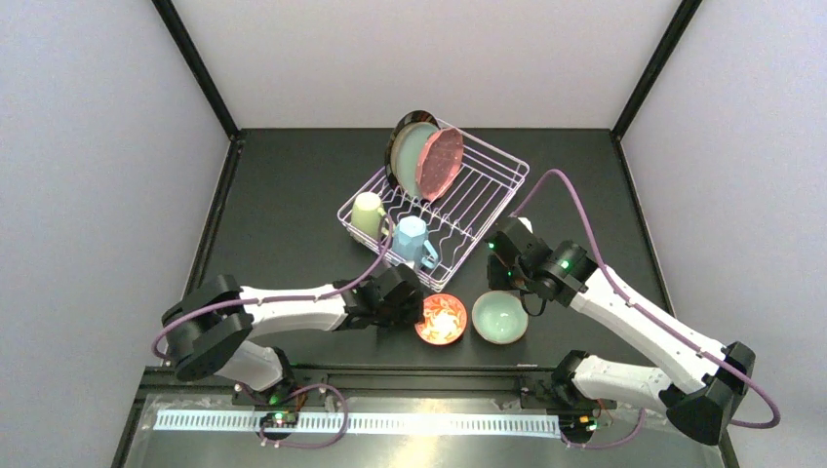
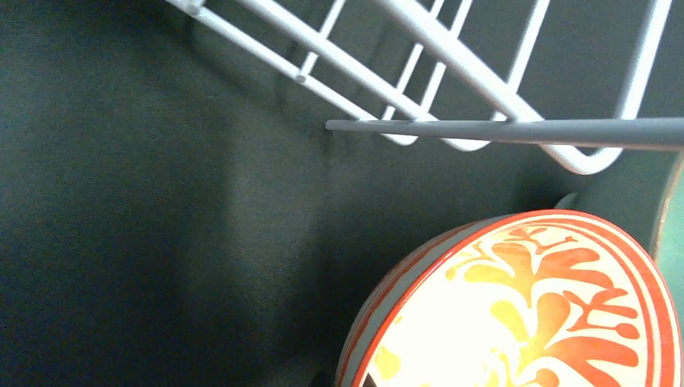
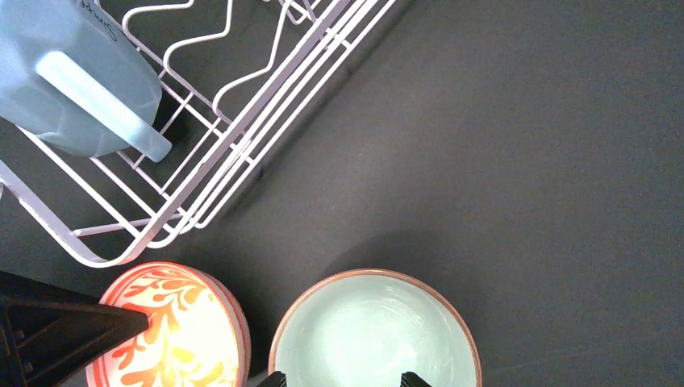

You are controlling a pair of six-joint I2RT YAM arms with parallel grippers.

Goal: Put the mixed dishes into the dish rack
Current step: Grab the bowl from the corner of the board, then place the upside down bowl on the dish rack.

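The red-orange bowl [image 1: 441, 319] [image 2: 532, 306] [image 3: 173, 330] sits on the dark table just in front of the dish rack [image 1: 458, 210] [image 2: 484, 89] [image 3: 242, 145]. My left gripper [image 1: 421, 310] [image 2: 347, 380] is shut on its left rim, one finger inside and one outside. Beside it to the right lies the mint bowl [image 1: 499, 317] [image 3: 375, 334]. My right gripper [image 1: 505, 283] [image 3: 344, 380] hangs open over its far edge, touching nothing. In the rack stand the cream mug [image 1: 368, 214], the blue mug [image 1: 413, 239] [image 3: 72, 89], and three upright plates: black [image 1: 398, 144], teal [image 1: 414, 156], pink [image 1: 440, 164].
The two bowls nearly touch each other, and the rack's front corner is close behind them. Purple cables [image 1: 546, 185] run along both arms. Black frame posts [image 1: 200, 68] and grey walls bound the table at the back and sides.
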